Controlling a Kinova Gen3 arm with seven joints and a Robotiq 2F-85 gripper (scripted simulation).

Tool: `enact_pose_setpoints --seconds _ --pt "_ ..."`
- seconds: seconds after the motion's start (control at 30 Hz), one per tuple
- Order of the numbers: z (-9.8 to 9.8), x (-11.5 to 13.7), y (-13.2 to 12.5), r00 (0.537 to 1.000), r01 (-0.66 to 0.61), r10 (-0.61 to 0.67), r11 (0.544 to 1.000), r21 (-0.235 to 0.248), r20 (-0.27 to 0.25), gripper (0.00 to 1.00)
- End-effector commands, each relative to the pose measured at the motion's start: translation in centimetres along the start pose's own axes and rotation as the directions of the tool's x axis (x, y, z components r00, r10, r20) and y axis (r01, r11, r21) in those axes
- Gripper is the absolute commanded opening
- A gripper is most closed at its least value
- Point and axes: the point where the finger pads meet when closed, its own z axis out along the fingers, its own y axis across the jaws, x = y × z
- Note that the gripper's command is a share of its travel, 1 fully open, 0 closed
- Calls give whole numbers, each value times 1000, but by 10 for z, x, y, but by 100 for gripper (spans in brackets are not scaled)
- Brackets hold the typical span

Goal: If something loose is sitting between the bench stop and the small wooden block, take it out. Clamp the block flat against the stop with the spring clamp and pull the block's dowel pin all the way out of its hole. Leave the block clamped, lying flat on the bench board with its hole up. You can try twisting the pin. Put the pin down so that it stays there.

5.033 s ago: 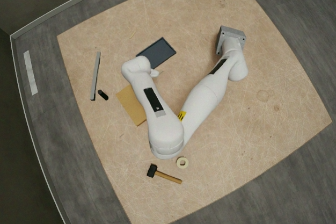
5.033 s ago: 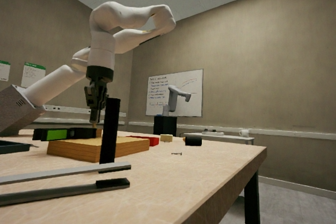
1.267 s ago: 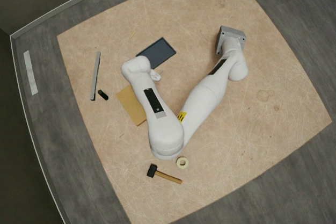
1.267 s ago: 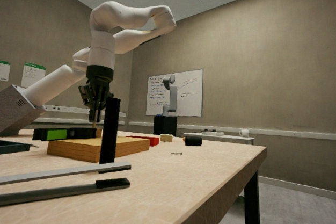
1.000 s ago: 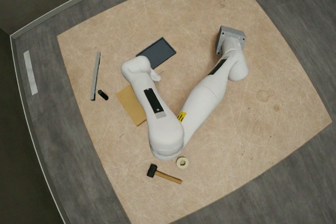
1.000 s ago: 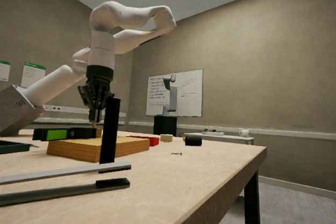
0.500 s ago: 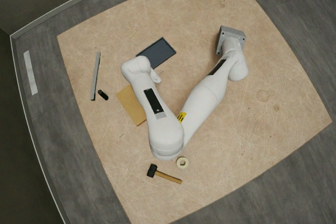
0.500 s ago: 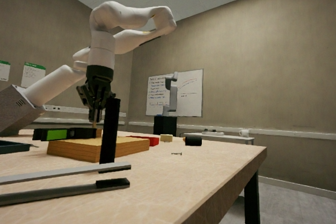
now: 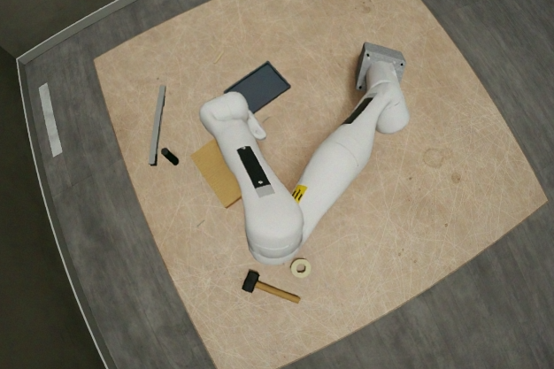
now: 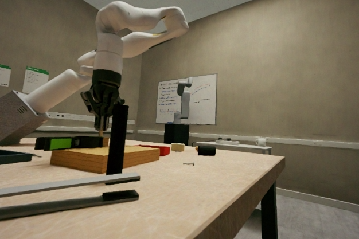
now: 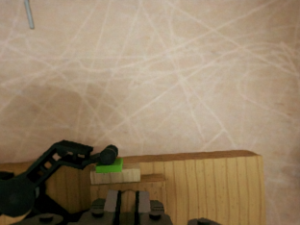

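Tray (image 10: 14,157) cut off at left — pin's hole (image 11: 129,192) unclear

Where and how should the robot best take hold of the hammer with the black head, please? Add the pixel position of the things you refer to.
By the wooden handle (image 9: 277,291) (image 10: 196,148), close to the black head (image 9: 250,280) (image 10: 206,150), from above, fingers across its two long sides. The handle is slim and lies along the table; the bulky head is probably heavier.
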Motion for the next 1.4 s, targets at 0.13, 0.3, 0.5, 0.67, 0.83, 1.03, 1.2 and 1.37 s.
enact_pose_setpoints --seconds 0.13,0.3,0.5,0.67,0.83,1.03,1.2,1.37 --pt "-1 0 0 1000 -30 30 1000 1 1 10" --pt "-1 0 0 998 -66 66 998 1 1 10" --pt "-1 0 0 994 -108 108 994 1 1 10" --pt "-1 0 0 992 -129 129 992 1 1 10" --pt "-1 0 0 986 -164 164 986 1 1 10" --pt "-1 0 0 979 -205 205 979 1 1 10" --pt "-1 0 0 974 -225 225 974 1 1 10" --pt "-1 0 0 966 -259 259 966 0 1 10"
